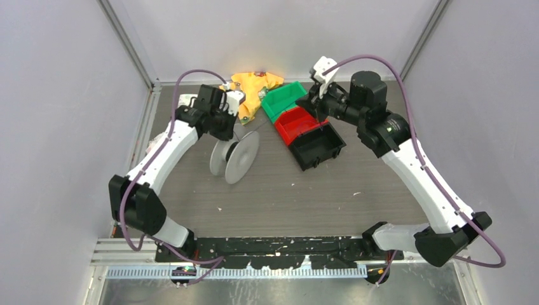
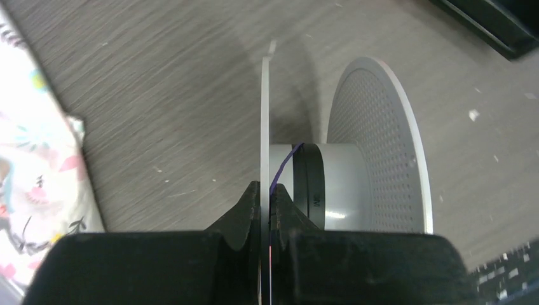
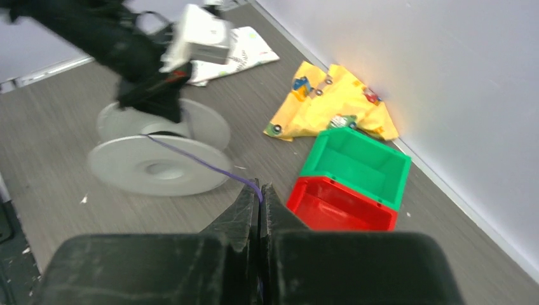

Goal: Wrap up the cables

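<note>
Left wrist: left end effector [image 2: 266, 213] clamps spool [image 2: 375, 146] flange | right wrist: right end effector [image 3: 259, 197] pinches cable [image 3: 191, 157]

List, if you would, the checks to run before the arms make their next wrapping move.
1. Right gripper shut on the cable: ok.
2. Left gripper clamped on the flange of the spool: ok.
3. Cable leads onto the hub between the flanges: ok.
4. Cable path clear of the red bin: ok.
5. Cable tension: cannot tell.
</note>
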Tool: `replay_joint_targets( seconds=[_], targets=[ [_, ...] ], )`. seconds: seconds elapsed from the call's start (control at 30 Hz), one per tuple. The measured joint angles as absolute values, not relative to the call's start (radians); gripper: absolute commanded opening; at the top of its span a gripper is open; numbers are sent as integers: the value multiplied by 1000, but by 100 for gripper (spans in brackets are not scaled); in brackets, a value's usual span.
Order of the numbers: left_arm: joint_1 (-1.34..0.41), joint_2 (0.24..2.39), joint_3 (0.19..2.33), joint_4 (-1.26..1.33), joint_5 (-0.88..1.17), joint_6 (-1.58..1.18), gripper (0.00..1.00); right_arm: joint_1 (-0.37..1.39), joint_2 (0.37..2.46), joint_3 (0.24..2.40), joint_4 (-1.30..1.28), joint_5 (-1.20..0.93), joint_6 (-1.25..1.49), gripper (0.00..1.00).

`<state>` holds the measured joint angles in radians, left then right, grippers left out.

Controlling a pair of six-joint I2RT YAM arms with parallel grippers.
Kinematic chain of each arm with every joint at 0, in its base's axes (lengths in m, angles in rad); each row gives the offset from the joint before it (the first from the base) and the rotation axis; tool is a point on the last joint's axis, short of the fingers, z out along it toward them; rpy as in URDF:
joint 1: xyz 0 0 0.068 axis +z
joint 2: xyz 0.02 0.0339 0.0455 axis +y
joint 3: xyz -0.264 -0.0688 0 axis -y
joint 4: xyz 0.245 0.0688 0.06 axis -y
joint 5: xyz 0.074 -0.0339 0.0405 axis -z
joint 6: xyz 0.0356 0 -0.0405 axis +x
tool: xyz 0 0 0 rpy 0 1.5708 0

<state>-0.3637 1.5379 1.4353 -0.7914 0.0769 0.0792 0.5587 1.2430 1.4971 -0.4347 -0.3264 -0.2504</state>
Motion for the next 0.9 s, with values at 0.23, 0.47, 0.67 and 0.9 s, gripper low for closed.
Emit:
replay_joint_targets(
  seconds=[0.23, 0.47, 0.67, 0.9],
  targets=[
    [-364, 1417, 1399, -816, 315, 178, 1, 410, 1311, 1492, -391, -361, -156, 0],
    [-364, 1328, 1412, -832, 550, 184, 0, 378, 1393, 1460, -361, -341, -93, 0],
    [-322, 1181, 1418, -661, 750, 45, 0, 378, 1394, 1314, -318, -357, -24, 0],
    [-192, 1135, 1319, -134, 895, -406, 1, 411, 1320, 1117, -208, -371, 100, 1]
  ],
)
